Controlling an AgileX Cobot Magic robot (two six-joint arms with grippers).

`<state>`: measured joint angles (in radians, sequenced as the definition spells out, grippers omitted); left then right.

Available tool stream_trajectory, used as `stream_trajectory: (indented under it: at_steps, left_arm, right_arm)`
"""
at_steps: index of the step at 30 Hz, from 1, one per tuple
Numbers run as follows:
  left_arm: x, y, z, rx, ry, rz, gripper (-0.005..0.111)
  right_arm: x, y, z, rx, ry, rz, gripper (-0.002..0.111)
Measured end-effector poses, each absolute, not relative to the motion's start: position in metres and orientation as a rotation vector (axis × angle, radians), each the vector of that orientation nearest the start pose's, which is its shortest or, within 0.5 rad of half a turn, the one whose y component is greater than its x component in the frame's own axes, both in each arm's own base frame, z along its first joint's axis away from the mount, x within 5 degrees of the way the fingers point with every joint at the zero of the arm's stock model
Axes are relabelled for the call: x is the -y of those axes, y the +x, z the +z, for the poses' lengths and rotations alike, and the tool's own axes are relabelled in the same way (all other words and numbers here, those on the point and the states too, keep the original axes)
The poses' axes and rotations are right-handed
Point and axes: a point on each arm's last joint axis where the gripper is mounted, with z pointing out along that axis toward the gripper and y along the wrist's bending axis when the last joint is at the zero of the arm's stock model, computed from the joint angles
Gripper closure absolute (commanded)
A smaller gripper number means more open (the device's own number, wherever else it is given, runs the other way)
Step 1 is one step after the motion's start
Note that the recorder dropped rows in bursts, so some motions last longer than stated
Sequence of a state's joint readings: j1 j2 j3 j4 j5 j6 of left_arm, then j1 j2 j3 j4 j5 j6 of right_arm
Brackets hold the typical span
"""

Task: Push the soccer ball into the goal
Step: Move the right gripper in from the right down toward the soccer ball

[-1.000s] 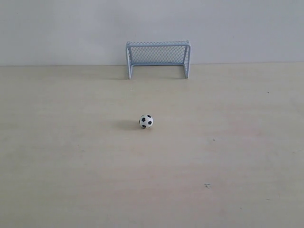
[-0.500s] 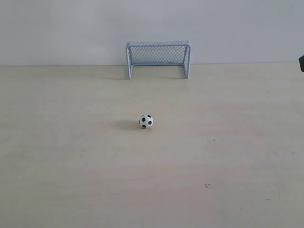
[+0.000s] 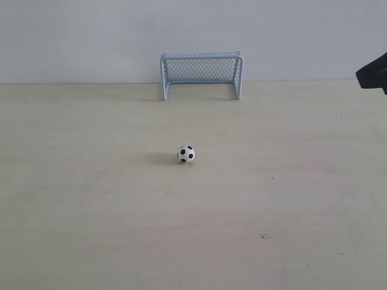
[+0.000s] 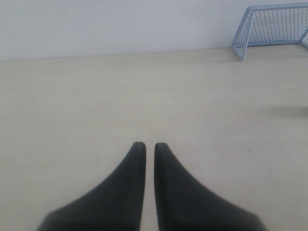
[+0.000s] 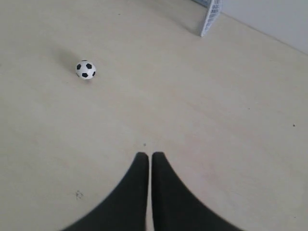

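Exterior view catches only a dark bit of the right arm (image 3: 373, 74), cut off at the right edge. Wrist views show left fingers (image 4: 139, 149) and right fingers (image 5: 141, 159) both closed, empty. The soccer ball (image 3: 186, 154) sits centre of the bench (image 3: 91, 211), well short of the goal (image 3: 201, 74) at the far edge.

No legible text, label, brand, number or sign on soccer ball (image 3: 186, 154), goal (image 3: 201, 68), table (image 3: 91, 211) or wall (image 3: 72, 36).

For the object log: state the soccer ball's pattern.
White with black pentagon patches; the soccer ball shows best in the right wrist view.
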<state>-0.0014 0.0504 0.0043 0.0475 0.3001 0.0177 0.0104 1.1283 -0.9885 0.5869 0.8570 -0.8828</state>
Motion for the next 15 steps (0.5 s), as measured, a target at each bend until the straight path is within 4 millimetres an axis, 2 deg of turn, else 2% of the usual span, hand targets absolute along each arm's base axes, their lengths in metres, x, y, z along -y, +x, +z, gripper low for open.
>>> stream_trajectory:
  at_steps: [8,15]
  left_arm:
    - [-0.001,0.058,0.182,-1.838,0.049,0.056,0.1]
    - [-0.001,0.058,0.182,-1.838,0.049,0.056,0.1]
  right_arm:
    - [-0.046,0.243,0.347,-2.202,-0.841,0.365,0.108]
    - [-0.05,0.259,0.343,-2.222,-0.896,0.426,0.108]
